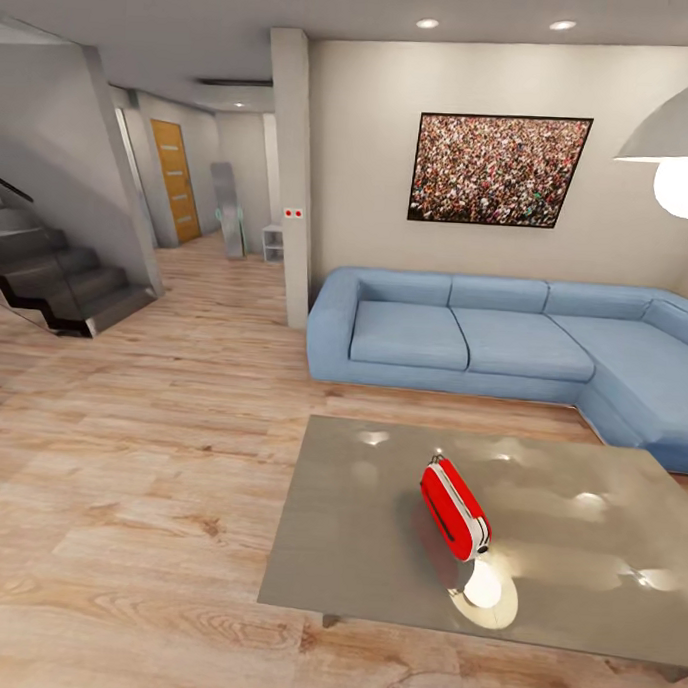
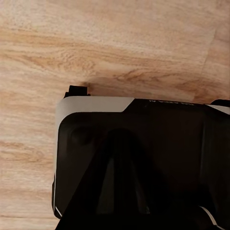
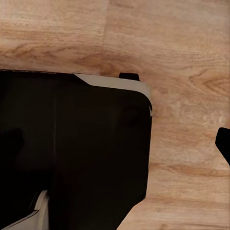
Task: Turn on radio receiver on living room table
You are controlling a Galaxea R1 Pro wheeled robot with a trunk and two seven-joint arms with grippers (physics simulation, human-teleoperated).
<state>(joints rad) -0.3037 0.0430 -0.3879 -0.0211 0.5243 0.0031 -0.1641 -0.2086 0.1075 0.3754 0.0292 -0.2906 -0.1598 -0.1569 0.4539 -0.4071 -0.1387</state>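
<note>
The radio receiver (image 1: 454, 510), a red oblong box with white stripes along its edge, rests on the glossy grey table (image 1: 365, 545) near the middle of the top. It points from the far left to the near right. The table stands low on the light wood plank floor (image 1: 138, 475) of the living room, ahead of me and to the right. In the left wrist view, dark shapes of my left gripper (image 2: 120, 191) blend into my black base (image 2: 172, 143) below, so its jaws cannot be read. In the right wrist view one black fingertip (image 3: 223, 143) shows over the floor.
A blue corner sofa (image 1: 504, 336) stands behind the table and wraps its right side, under a crowd picture (image 1: 499, 171). A white pillar (image 1: 291, 182) rises left of the sofa. Dark stairs (image 1: 57, 271) are at far left, and a hanging lamp (image 1: 683, 149) is at upper right.
</note>
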